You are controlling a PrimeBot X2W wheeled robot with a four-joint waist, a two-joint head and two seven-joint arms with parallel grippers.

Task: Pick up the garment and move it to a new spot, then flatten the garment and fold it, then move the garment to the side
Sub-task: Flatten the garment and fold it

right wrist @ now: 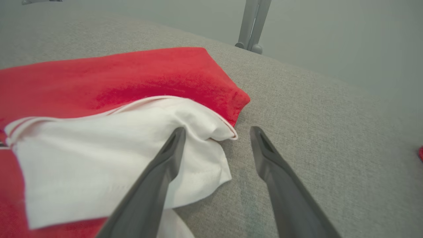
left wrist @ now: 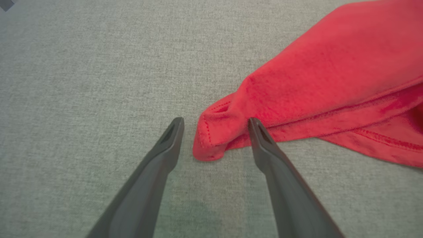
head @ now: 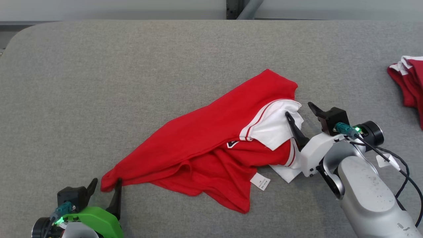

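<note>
At the lower left, the left end effector [head: 107, 181] stands spread, its fingers either side of a red hem corner [left wrist: 214, 138]. The garment [head: 205, 132] lies crumpled mid-desk [head: 99, 82] (probably light and limp, likely to sag, so corners and seams look the best holds). The right end effector [head: 299, 109], also spread, has one finger over the white sleeve [head: 277, 125]. More red clothes [head: 409, 86] sit far right.

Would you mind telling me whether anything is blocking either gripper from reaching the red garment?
Nothing visible does. The open left gripper straddles a corner of the garment, and the open right gripper has one finger over its white sleeve.
</note>
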